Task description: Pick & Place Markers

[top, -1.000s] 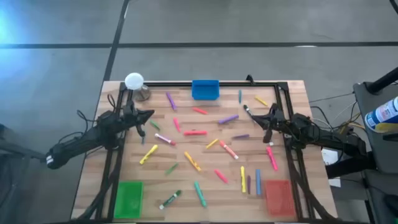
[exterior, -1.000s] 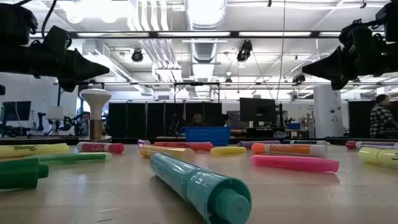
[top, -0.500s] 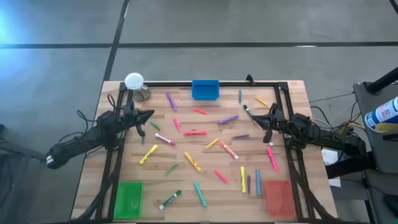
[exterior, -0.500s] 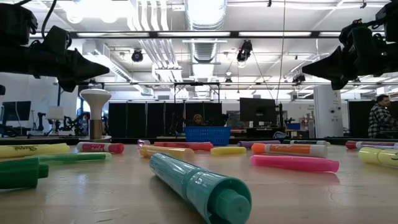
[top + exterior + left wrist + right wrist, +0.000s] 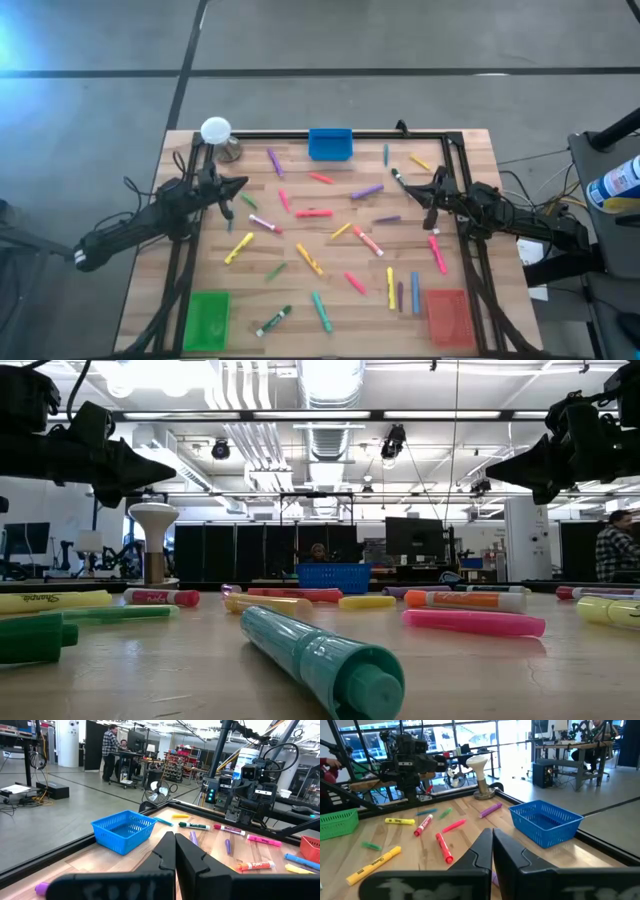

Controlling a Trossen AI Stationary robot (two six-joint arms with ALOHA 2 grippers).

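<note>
Many short markers in pink, red, yellow, green, purple, blue and orange lie flat and scattered over the wooden table (image 5: 330,240). A teal marker (image 5: 320,660) lies closest to the low camera, a pink one (image 5: 475,622) behind it. My left gripper (image 5: 243,183) hovers shut above the table's left side, clear of the markers. My right gripper (image 5: 400,182) hovers shut above the right side, just over a dark-tipped marker (image 5: 395,174). Both show shut in their wrist views, left gripper (image 5: 175,847) and right gripper (image 5: 492,842).
A blue basket (image 5: 330,144) stands at the far edge, a green tray (image 5: 208,320) at the near left corner, a red tray (image 5: 446,316) at the near right. A white mushroom-shaped lamp (image 5: 216,132) sits at the far left corner. A black frame (image 5: 460,150) rims the table.
</note>
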